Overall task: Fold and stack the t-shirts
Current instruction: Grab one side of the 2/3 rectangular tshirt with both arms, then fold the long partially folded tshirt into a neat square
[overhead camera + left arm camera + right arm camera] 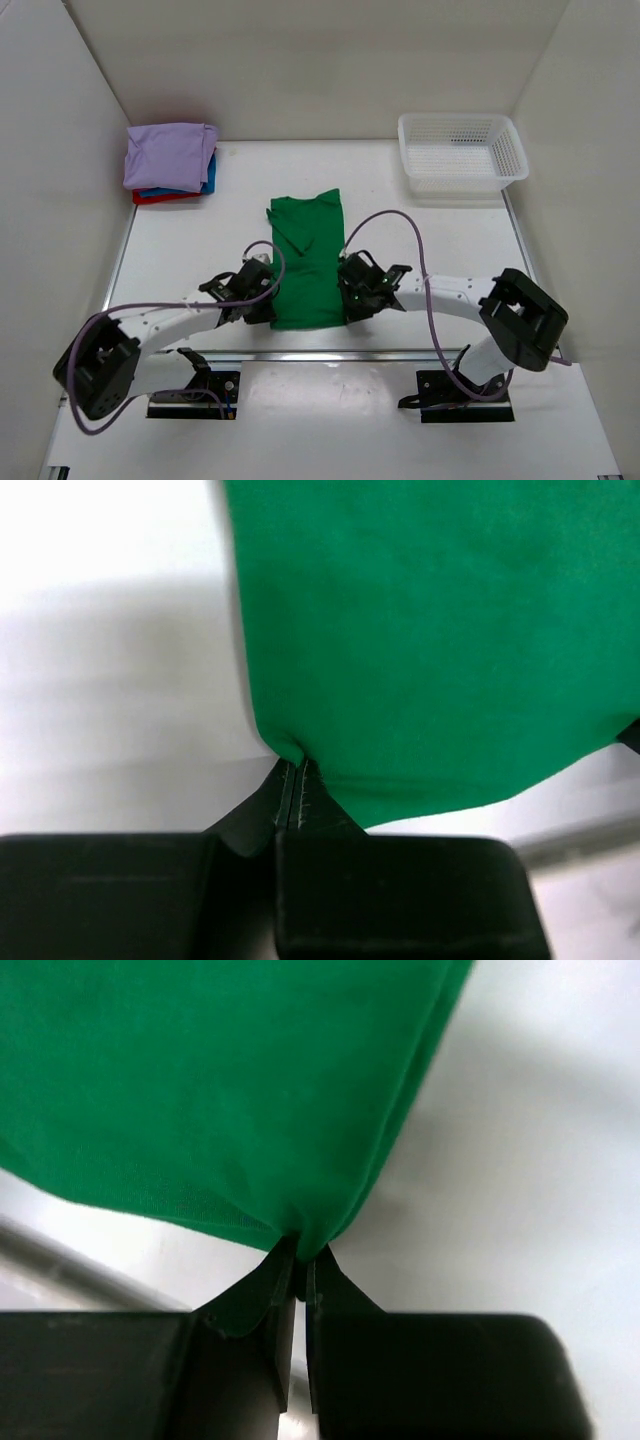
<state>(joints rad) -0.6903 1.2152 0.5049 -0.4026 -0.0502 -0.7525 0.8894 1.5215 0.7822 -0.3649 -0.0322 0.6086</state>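
You are looking down on a white table [450, 240] boxed in by plain white panels: a back wall [320, 60], a left wall [50, 150] and a right wall [590, 150]. A thin metal strip [330, 355] runs along the table's near edge, and a white mesh basket [465, 183] sits in your far right corner. The light is soft and even, with only faint grey shadows on the tabletop.

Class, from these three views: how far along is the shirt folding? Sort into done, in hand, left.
Done: a pile of folded shirts, lavender on top, sits far left. In hand: the green shirt lies mid-table as a long strip; left gripper and right gripper each pinch a near corner. Left: probably fold its near edge to the far one, then set it on the pile.
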